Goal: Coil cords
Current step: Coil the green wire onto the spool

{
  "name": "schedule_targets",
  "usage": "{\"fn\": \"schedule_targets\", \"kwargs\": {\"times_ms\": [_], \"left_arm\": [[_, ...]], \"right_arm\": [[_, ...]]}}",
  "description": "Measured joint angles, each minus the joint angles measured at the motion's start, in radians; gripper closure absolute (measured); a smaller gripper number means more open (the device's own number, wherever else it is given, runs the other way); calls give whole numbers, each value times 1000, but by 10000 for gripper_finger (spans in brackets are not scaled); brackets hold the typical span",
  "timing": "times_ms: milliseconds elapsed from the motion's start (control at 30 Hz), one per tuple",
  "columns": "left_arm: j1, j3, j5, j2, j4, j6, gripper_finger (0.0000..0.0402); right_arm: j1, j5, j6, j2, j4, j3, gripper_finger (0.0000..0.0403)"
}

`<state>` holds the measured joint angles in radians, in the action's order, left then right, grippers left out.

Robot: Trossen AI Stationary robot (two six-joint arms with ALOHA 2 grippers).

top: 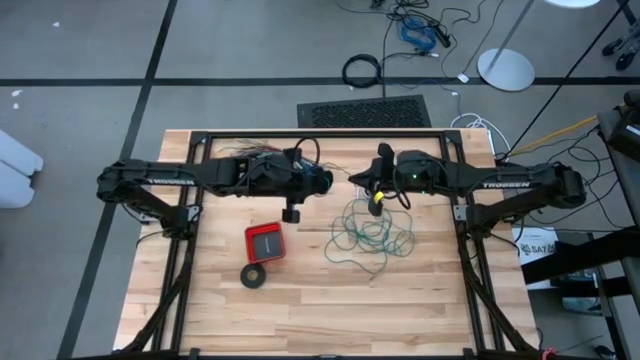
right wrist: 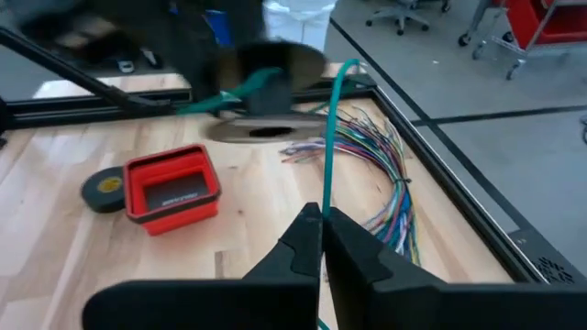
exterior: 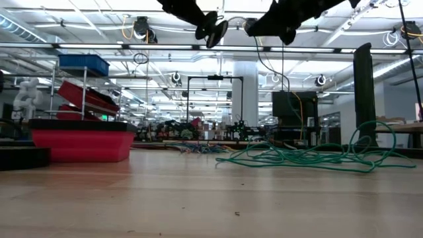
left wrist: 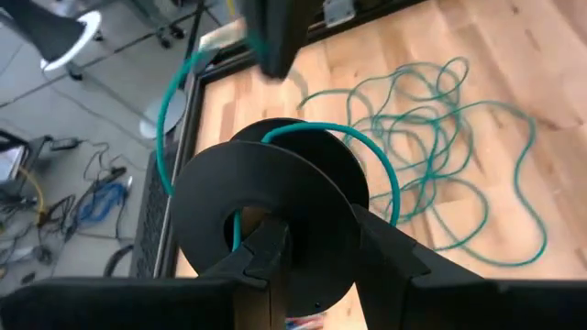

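Teal-green thin wire point(top: 372, 232): loose tangle on wooden table point(top: 420, 310), mid-right, below my right claw point(right wrist: 323, 225). Right claw clenched on wire strand, which runs slack toward black round plastic spool point(left wrist: 275, 215) gripped by my left claw point(left wrist: 307, 243) (few turns wound). Tangle nearer right arm; strand's long axis spans claw to spool.

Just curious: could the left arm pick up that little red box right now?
Probably not yet: the left gripper is holding a black spool wound with green wire. The red box itself lies uncovered below it.
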<state>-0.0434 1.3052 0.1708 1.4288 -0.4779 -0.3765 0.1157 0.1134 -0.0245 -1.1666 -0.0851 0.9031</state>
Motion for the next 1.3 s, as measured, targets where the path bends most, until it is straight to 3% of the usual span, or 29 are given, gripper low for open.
{"fn": "schedule_targets", "kwargs": {"times_ms": [233,667,1167,1300], "left_arm": [[-58,0,45,37,-38,19,304],[-141,1,38,45,109,21,304],[-173,1,-25,45,90,23,304],[-173,1,-26,45,84,23,304]], "right_arm": [[-46,28,-2,13,23,0,403],[-147,82,-27,7,57,0,403],[-266,379,73,77,91,0,403],[-292,393,102,117,121,0,403]]}}
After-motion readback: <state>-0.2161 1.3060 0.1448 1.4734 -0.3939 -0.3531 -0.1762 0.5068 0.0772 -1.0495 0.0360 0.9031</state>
